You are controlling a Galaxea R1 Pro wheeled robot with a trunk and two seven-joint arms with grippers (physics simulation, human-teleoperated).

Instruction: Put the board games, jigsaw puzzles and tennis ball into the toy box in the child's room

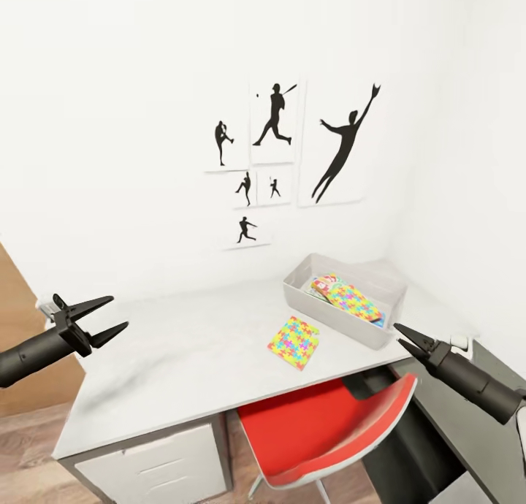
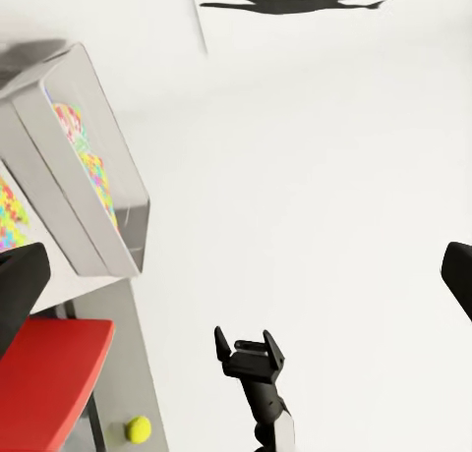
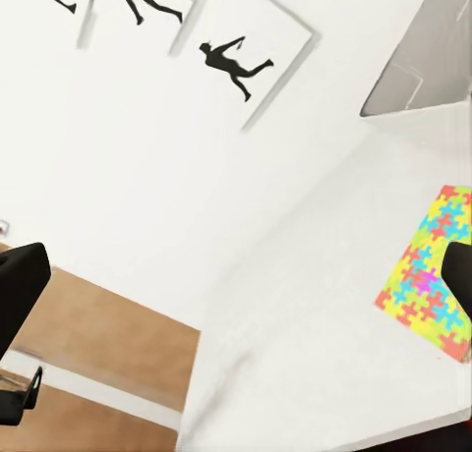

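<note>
One jigsaw puzzle (image 1: 348, 298) already lies in the pale grey, slope-sided toy box (image 1: 332, 321), on top of a printed game box. The other flat puzzle (image 1: 294, 342) waits on the matte worktop (image 1: 183, 350) just beside it. The tennis ball (image 2: 139, 429) sits on the worktop's grey side wing. Left hand (image 1: 93, 318) spread, empty; right hand (image 1: 406, 337) spread, empty too.
</note>
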